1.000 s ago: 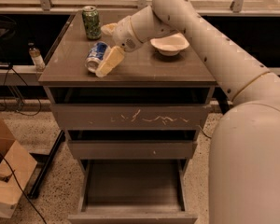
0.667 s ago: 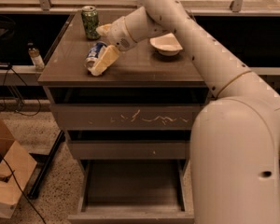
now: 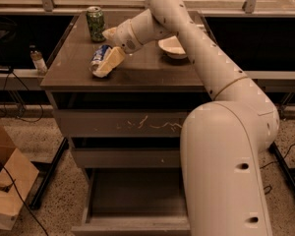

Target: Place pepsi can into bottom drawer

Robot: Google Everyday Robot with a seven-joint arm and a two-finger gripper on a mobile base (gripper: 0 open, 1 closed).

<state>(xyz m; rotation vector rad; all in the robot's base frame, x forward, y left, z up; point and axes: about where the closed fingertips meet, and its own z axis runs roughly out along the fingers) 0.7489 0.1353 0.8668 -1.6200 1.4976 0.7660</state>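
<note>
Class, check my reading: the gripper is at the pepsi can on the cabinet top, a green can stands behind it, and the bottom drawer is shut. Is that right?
Not quite. The camera view shows the bottom drawer open, its grey interior exposed. The rest holds: the gripper is at the pepsi can on the cabinet top, and the green can stands behind it.

Blue pepsi can (image 3: 98, 58), cream gripper (image 3: 103, 51) beside it
</note>
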